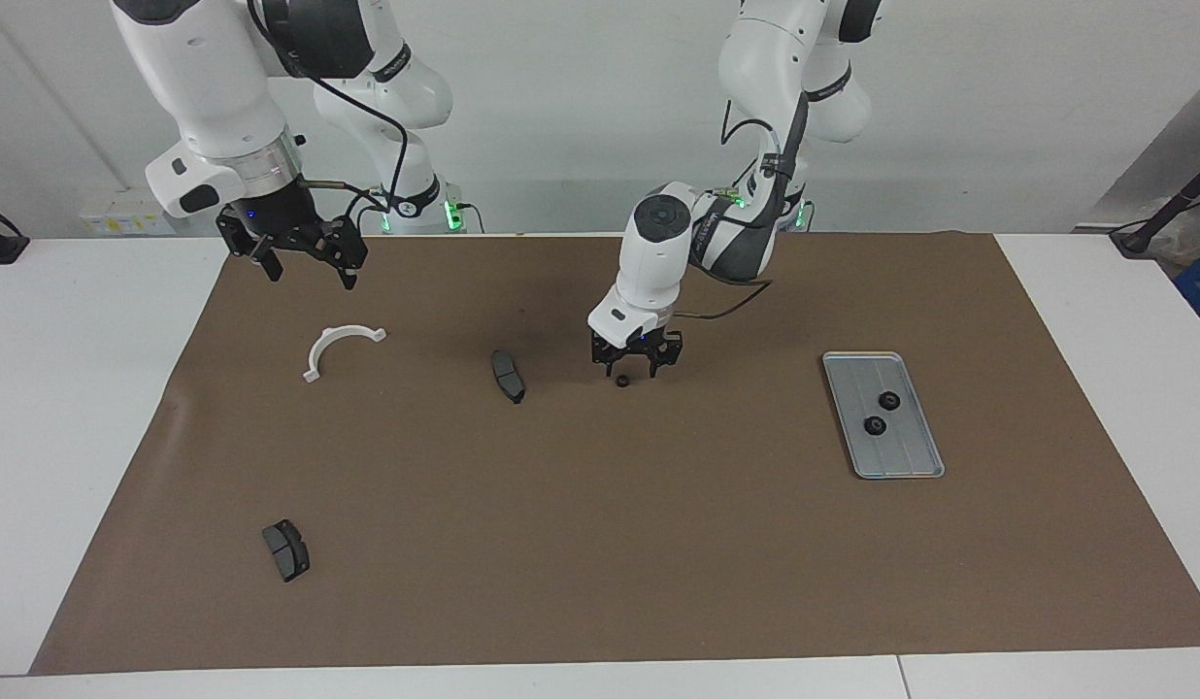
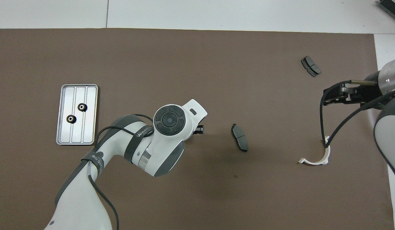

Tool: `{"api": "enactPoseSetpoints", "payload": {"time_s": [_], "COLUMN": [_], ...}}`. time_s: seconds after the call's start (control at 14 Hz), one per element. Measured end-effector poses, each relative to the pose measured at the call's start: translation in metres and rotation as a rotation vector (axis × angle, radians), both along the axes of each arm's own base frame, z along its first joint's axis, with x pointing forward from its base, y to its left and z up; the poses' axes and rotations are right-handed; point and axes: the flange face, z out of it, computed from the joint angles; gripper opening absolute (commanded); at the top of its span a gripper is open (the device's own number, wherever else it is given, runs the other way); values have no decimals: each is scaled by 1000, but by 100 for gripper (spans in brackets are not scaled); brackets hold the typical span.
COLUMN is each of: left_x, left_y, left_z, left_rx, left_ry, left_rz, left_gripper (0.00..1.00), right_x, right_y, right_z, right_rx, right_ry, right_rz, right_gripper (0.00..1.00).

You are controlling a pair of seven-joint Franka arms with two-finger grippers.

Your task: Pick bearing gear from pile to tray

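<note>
Facing view: left gripper low over the brown mat, near mid-table, fingertips spread fairly wide and holding nothing. Small black round bearing gear lies on the mat right at the tips, just off them on the side away from the robots and slightly toward the right arm's end. Whether a fingertip touches it cannot be told. Gear is round, so no long axis to line up on; the jaws only need to straddle it. Judgement: a short shift of the jaws over the gear, a drop, then a close.

Overhead view: the left arm's own wrist hides both jaws and gear.

Outward: dark grey curved pad beside the gear, toward the right arm's end. Flat silver-grey metal tray well apart toward the left arm's end, two black gears already in it.

Right gripper waits raised, jaws wide, empty, over the mat's edge near the white half-ring bracket. Second dark grey pad lies farthest from the robots. Left arm is much the nearer.
</note>
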Motion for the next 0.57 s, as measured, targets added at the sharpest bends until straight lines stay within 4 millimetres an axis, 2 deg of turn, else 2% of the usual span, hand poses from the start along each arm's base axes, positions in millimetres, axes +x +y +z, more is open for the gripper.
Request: {"api": "enactPoseSetpoints", "payload": {"time_s": [0.57], "left_x": [-1], "left_y": [2], "left_z": [-13], "left_rx": [12], "left_ry": [11], "left_rz": [-56], "left_gripper": [76], "right_x": [0], "right_y": [0], "right_z": [0], "right_rx": [0], "right_ry": [0], "right_rz": [0], "right_gripper": [100]}}
